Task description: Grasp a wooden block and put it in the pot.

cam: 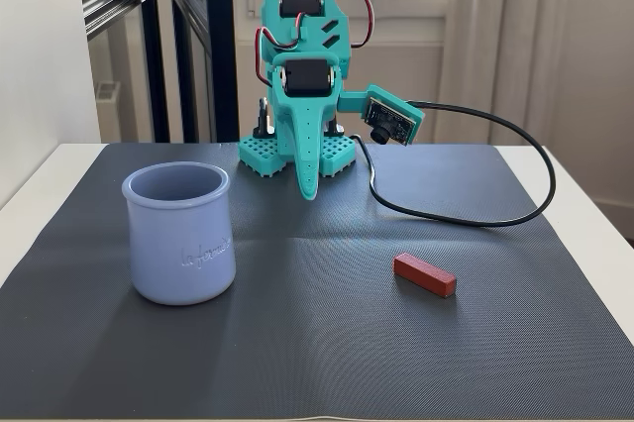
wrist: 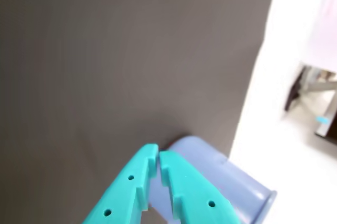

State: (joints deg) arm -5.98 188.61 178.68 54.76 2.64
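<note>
The wooden block [cam: 424, 275], a small red bar, lies flat on the dark mat at right of centre in the fixed view. It does not show in the wrist view. The pale lavender-blue pot [cam: 179, 233] stands upright at the left, empty as far as I can see; the wrist view shows it [wrist: 231, 182] lying across the bottom right behind the fingers. My teal gripper [cam: 308, 193] hangs folded down in front of the arm's base, far from both. Its fingertips [wrist: 158, 153] are together with nothing between them.
A dark ribbed mat [cam: 327, 343] covers a white table [cam: 594, 214]. A black cable [cam: 495, 219] loops from the wrist camera [cam: 388, 121] across the mat's back right. The arm's base [cam: 297, 150] stands at the back centre. Windows and a glass door lie behind.
</note>
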